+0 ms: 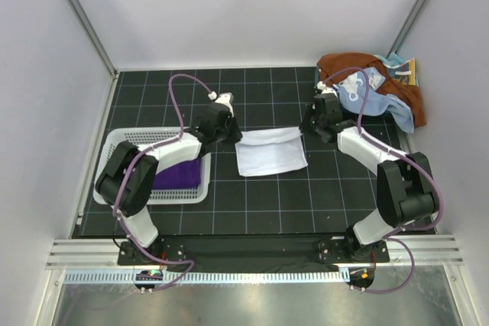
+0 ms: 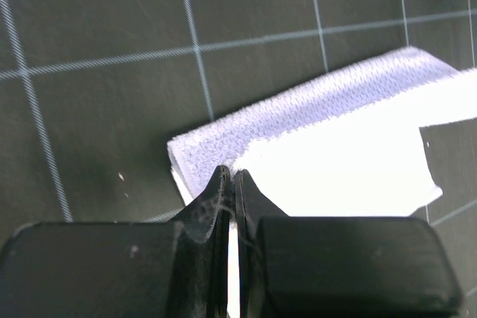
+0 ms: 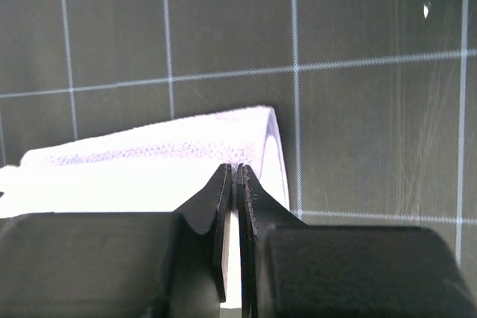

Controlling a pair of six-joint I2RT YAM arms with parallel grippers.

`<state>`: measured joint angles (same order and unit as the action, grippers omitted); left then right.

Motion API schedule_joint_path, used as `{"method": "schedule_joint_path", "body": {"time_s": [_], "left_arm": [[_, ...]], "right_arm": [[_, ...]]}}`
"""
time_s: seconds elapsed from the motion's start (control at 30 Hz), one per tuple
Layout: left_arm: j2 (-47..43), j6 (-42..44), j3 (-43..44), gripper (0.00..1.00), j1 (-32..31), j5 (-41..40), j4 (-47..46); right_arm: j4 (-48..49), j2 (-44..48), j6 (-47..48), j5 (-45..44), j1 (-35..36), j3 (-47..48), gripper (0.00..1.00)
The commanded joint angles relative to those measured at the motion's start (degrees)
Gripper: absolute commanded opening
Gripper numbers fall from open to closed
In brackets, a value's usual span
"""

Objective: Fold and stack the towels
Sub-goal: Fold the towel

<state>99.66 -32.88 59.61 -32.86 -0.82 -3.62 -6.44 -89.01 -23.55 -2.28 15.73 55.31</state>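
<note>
basket: white slotted plastic basket [image 1: 122,141], well left of the plain white cloth towel [image 1: 272,155], which serves as the landmark here.
purple towel: dark purple cloth towel [image 1: 180,175] lies flat inside the basket, left of the white towel and apart from it.
left gripper: left gripper [image 2: 231,176] is at the white towel's far-left corner, fingers pressed together with a sliver of white cloth between them; it is pinching the upper layer.
white towel: lies on the black gridded mat [image 1: 267,97] between the two arms. The wrist view shows a top layer over a shaded lower one [image 2: 335,161], so it is part folded.
right gripper: right gripper [image 3: 233,173] is at the white towel's far-right corner [image 3: 149,158], fingers likewise closed on a thin strip of cloth.
pile: rust-brown cloth towel [image 1: 345,62] and light blue cloth towel with white bear face [image 1: 365,88] lie heaped well right of and beyond the white towel, unfolded.
step: folding the white towel, with both far corners gripped.
next: likely both arms carry the held edge across at an even pace, so it lands square on the opposite edge before release.
</note>
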Motion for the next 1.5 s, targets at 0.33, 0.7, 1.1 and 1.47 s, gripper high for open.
{"method": "schedule_joint_path", "body": {"time_s": [0.33, 0.7, 1.1, 1.47], "left_arm": [[-5.9, -2.3, -4.2, 0.0, -3.9, -5.2, 2.5], [-9.6, -3.0, -6.8, 0.0, -5.0, -6.7, 5.7], [-10.4, -4.2, -9.7, 0.0, -7.4, -7.1, 6.3], [-9.5, -4.3, -10.8, 0.12, -7.9, -7.1, 6.7]], "right_arm": [[-0.6, 7.6, -2.4, -2.0, -0.2, -6.6, 0.06], [-1.8, 11.2, -2.9, -1.8, -0.2, -9.5, 0.06], [-2.4, 13.4, -4.4, -1.5, -0.2, -13.0, 0.06], [-0.8, 13.5, -5.3, -0.3, -0.1, -16.1, 0.13]]}}
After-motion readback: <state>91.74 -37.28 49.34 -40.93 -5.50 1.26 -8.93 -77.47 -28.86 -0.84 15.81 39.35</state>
